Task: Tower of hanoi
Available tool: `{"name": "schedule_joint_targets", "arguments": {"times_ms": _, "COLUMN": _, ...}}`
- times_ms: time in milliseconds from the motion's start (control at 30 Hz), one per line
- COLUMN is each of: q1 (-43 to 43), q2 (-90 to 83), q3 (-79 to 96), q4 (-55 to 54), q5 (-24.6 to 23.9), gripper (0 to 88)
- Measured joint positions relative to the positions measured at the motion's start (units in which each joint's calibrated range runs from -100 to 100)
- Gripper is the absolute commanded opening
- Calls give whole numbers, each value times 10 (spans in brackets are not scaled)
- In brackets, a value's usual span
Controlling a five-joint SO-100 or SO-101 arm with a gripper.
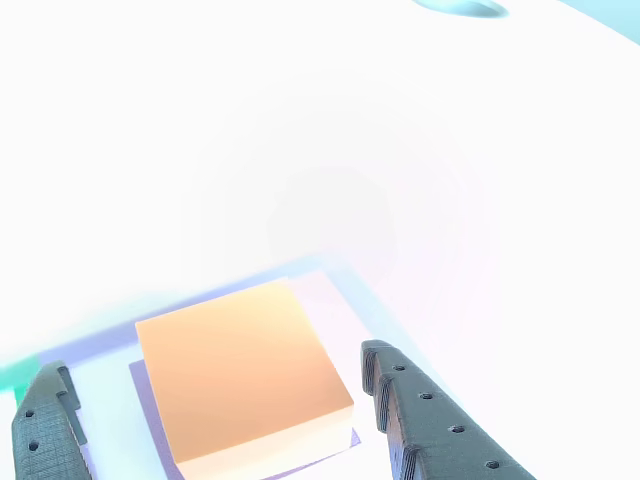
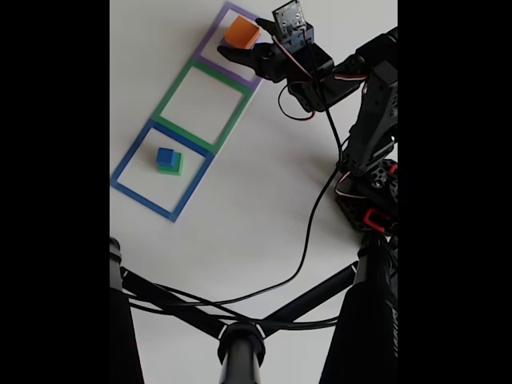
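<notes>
An orange-yellow block [image 1: 240,375] lies flat between my gripper's [image 1: 212,362] two dark fingers, which stand apart on either side without touching it; the gripper is open. A thin purple layer [image 1: 147,395] shows under the block's edges. In the fixed view the same block [image 2: 241,34] sits inside the purple tape square at the top, with the gripper [image 2: 242,38] straddling it. Farther down, a small blue cube [image 2: 165,156] rests on a wider green block [image 2: 171,167] inside the blue tape square.
Three tape squares run in a diagonal row in the fixed view: purple [image 2: 210,38], green [image 2: 172,90] with bare table inside, and blue [image 2: 128,162]. The arm's base [image 2: 372,192] stands at right. A black cable [image 2: 312,232] and a black stand [image 2: 240,344] cross the bottom.
</notes>
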Motion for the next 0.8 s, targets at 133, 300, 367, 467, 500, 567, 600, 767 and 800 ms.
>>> {"name": "schedule_joint_targets", "arguments": {"times_ms": 133, "q1": 0, "q2": 8, "q3": 0, "q4": -1, "q5": 0, "gripper": 275}}
{"name": "schedule_joint_targets", "arguments": {"times_ms": 300, "q1": 0, "q2": 9, "q3": 0, "q4": -10, "q5": 0, "gripper": 258}}
{"name": "schedule_joint_targets", "arguments": {"times_ms": 367, "q1": 0, "q2": 9, "q3": 0, "q4": -11, "q5": 0, "gripper": 245}}
{"name": "schedule_joint_targets", "arguments": {"times_ms": 467, "q1": 0, "q2": 9, "q3": 0, "q4": -11, "q5": 0, "gripper": 235}}
{"name": "schedule_joint_targets", "arguments": {"times_ms": 500, "q1": 0, "q2": 9, "q3": 0, "q4": -11, "q5": 0, "gripper": 231}}
{"name": "schedule_joint_targets", "arguments": {"times_ms": 567, "q1": 0, "q2": 9, "q3": 0, "q4": -11, "q5": 0, "gripper": 222}}
{"name": "schedule_joint_targets", "arguments": {"times_ms": 600, "q1": 0, "q2": 9, "q3": 0, "q4": -12, "q5": 0, "gripper": 217}}
{"name": "schedule_joint_targets", "arguments": {"times_ms": 767, "q1": -1, "q2": 17, "q3": 0, "q4": -19, "q5": 0, "gripper": 209}}
{"name": "schedule_joint_targets", "arguments": {"times_ms": 800, "q1": -1, "q2": 19, "q3": 0, "q4": -19, "q5": 0, "gripper": 207}}
